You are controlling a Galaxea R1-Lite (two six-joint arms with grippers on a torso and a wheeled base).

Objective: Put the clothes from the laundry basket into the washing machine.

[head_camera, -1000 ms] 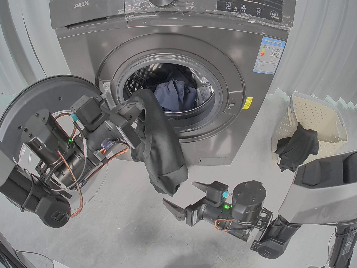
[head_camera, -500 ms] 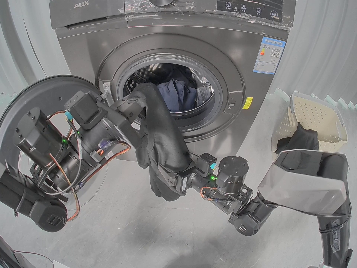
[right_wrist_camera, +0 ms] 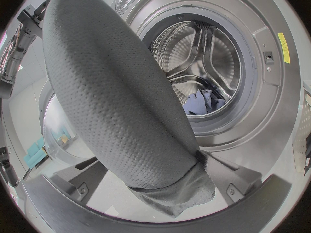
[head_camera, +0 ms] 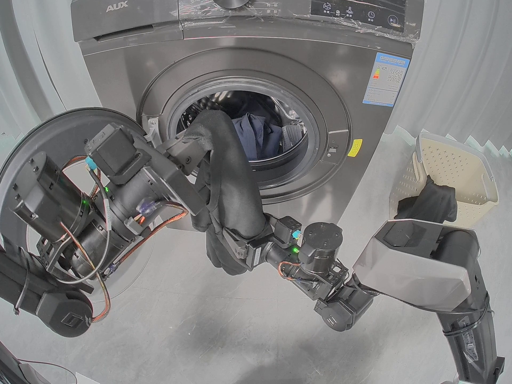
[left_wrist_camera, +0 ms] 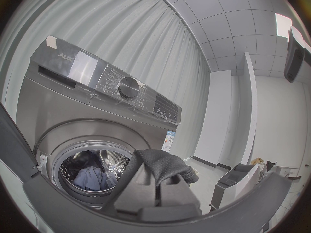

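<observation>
While 1 blue piece (head_camera: 257, 134) already lies in the drum (head_camera: 290, 134), you have 2 left to load. A black garment (head_camera: 234, 188) hangs outside the drum mouth, its top clamped tight in the left pincer (head_camera: 197, 148), and another dark piece (head_camera: 432, 201) drapes over the basket (head_camera: 461, 169) rim. Your right wrist view adds what the head view hides: the right pincer (right_wrist_camera: 162, 186) stands wide open, jaws either side of the garment's low fold, not squeezing it.
</observation>
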